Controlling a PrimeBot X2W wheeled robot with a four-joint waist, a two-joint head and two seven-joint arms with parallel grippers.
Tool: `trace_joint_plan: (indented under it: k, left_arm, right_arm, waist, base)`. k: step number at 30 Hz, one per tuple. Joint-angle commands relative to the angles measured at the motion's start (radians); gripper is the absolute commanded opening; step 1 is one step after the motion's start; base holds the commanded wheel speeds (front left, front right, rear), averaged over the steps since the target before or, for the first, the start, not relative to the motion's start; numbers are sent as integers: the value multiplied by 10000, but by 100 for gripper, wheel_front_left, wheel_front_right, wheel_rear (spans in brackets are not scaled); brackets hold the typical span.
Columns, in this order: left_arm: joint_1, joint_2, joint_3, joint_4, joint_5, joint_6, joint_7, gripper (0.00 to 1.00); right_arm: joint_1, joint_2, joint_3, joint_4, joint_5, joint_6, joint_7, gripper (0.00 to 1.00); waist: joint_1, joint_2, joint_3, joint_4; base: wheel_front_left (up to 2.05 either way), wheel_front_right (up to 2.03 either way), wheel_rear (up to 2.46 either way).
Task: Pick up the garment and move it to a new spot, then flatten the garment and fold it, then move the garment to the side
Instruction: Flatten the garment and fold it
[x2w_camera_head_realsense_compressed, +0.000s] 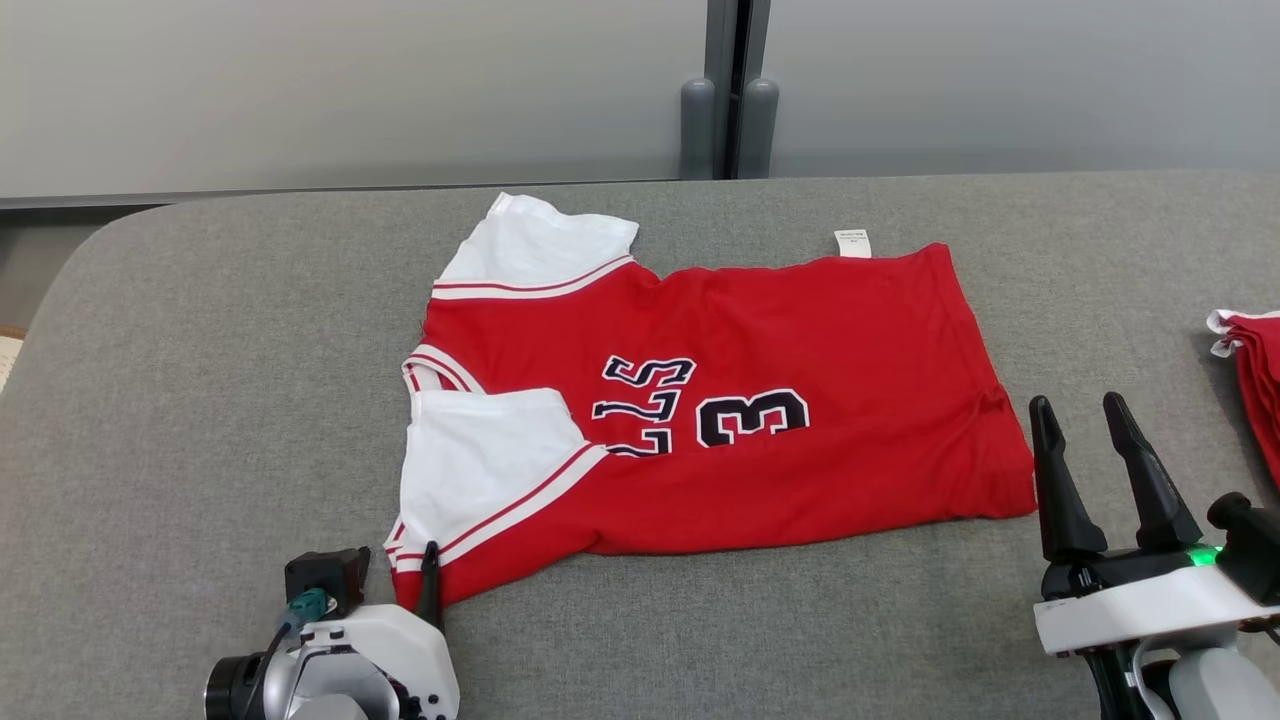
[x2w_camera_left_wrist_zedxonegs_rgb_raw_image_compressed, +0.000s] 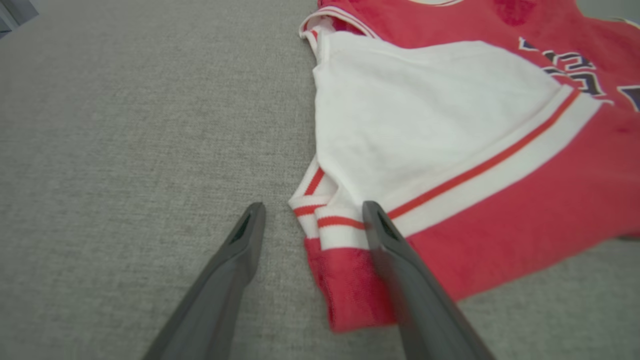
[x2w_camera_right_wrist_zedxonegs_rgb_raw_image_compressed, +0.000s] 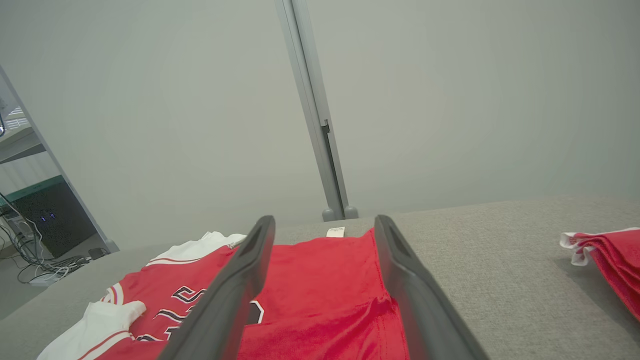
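Observation:
The garment (x2w_camera_head_realsense_compressed: 800, 330) is a red jersey with white sleeves and dark lettering, lying spread on the grey table (x2w_camera_head_realsense_compressed: 200, 350), neck to the left. My left gripper (x2w_camera_left_wrist_zedxonegs_rgb_raw_image_compressed: 314, 212) is open and low at the jersey's near left corner. The striped sleeve cuff (x2w_camera_left_wrist_zedxonegs_rgb_raw_image_compressed: 320, 215) lies between its fingers, and one finger (x2w_camera_head_realsense_compressed: 430, 580) rests over the red hem (x2w_camera_left_wrist_zedxonegs_rgb_raw_image_compressed: 350, 290). My right gripper (x2w_camera_head_realsense_compressed: 1082, 415) stands open just off the jersey's near right corner, above the bare table, holding nothing.
A stack of red garments (x2w_camera_head_realsense_compressed: 1255, 380) lies at the table's right edge. Pale wall panels with a grey post (x2w_camera_head_realsense_compressed: 725, 100) stand behind the table. Bare grey table surface stretches to the left and along the front.

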Motion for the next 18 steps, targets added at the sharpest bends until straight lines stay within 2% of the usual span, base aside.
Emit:
trace_joint_plan:
  k: [1,2,3,4,9,18]
  left_arm:
    - [0,25,-82,245,-22,-64,188,100]
    - [-46,16,-137,370,-61,-146,239,78]
    - [-79,10,-210,481,-87,-242,306,33]
    - [-102,8,-277,557,-81,-324,337,0]
    - [-394,30,-350,567,-231,-374,-3,0]
    - [-664,34,-377,-596,54,-341,-584,0]
  right_arm:
    - [-36,10,-13,60,16,1,-53,100]
    - [-37,11,-32,104,-5,1,-51,100]
    - [-35,21,-99,166,-34,1,-51,100]
    - [-40,43,-174,240,-62,1,-53,100]
    - [-148,225,-497,1030,-102,1,-52,100]
    - [-896,674,-1002,3486,198,1,458,100]
  waist:
    - [0,0,26,-14]
    - [0,0,43,-20]
    - [0,0,55,-23]
    - [0,0,64,-22]
    - [0,0,57,24]
    - [0,0,15,344]
  base:
    - [0,0,0]
    - [0,0,0]
    - [0,0,0]
    - [0,0,0]
    - [0,0,0]
    - [0,0,0]
